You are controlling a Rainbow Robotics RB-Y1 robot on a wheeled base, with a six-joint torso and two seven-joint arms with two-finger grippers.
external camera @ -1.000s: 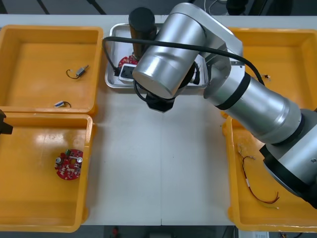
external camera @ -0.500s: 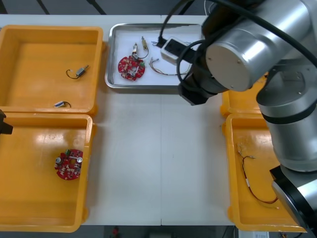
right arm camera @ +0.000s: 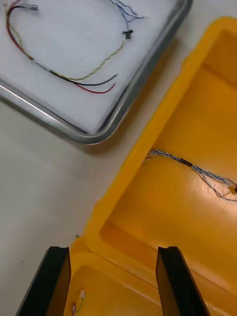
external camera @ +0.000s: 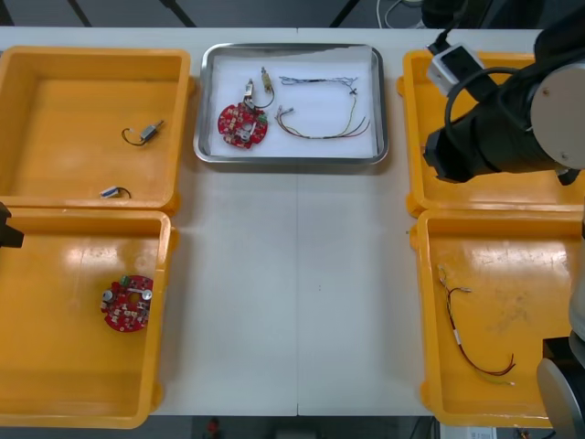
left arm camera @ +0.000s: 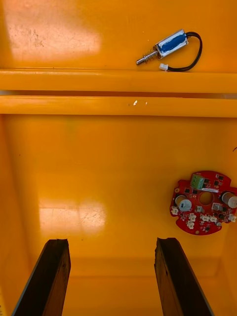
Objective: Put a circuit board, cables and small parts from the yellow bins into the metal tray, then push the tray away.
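In the tray (external camera: 291, 157), between the far bins: a board (external camera: 242, 123), cables (external camera: 322, 123), a small part (external camera: 265, 80). Over the seam of the right bins (right arm camera: 192, 207), beside the tray's corner: right gripper (right arm camera: 113, 284), spread wide, empty. Above the near left bin (left arm camera: 98, 163), near a second board (left arm camera: 203, 202): left gripper (left arm camera: 112, 276), likewise wide, empty.
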